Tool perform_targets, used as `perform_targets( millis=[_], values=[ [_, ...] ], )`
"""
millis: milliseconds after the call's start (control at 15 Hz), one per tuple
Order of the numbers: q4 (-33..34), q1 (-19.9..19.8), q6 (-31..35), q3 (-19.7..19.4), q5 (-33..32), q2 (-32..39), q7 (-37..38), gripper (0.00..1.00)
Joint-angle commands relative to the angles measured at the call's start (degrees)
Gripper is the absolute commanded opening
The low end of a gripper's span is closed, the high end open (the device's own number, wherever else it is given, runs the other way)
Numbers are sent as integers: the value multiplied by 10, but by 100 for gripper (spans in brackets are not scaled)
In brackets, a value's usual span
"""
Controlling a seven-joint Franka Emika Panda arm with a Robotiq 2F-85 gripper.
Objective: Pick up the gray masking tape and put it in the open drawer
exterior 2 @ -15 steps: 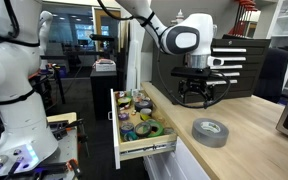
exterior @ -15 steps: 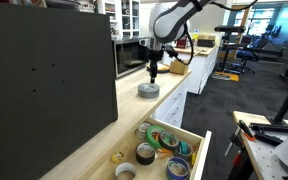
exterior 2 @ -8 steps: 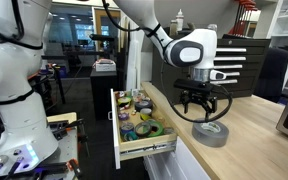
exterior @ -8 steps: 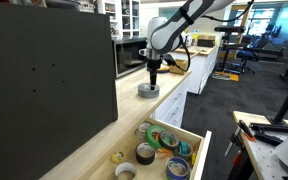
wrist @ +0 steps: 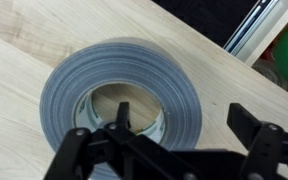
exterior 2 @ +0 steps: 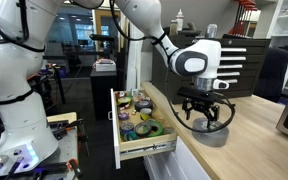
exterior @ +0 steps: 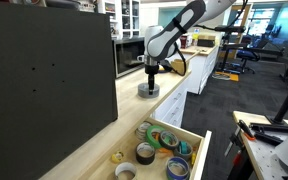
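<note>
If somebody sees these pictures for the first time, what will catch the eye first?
The gray tape roll fills the wrist view, lying flat on the wooden counter, with the open gripper straddling its wall. In an exterior view, the open drawer is full of colorful tape rolls.

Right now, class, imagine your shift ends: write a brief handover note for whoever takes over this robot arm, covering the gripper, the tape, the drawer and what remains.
Gripper: open, low over the grey roll of masking tape, one finger at its core hole, the other outside the roll wall.
Tape: flat on the light wooden counter, not gripped.
Open drawer: pulled out below the counter edge, holding other coloured tape rolls.
Done: approach and alignment.
Left: close, lift, carry to the drawer, release.
</note>
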Motion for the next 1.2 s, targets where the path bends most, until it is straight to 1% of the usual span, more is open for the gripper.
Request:
perform_targets(
  millis=[0,400,467,533,600,667,1067,1133],
  values=[
    [19,-22,-1,20,-2,21,-11,100],
    [17,-28,2,29,-1,34,-15,100],
    [15,-28,10,30,-2,34,-14,75],
    [14,-28,13,30,-3,35,-16,74],
    [14,-31,13,32,-1,35,-20,68],
    [14,-32,13,32,-1,35,-20,60],
    [11,-38,16,33,0,29,-36,20],
    [10,-38,16,35,0,28,-43,16]
  ],
)
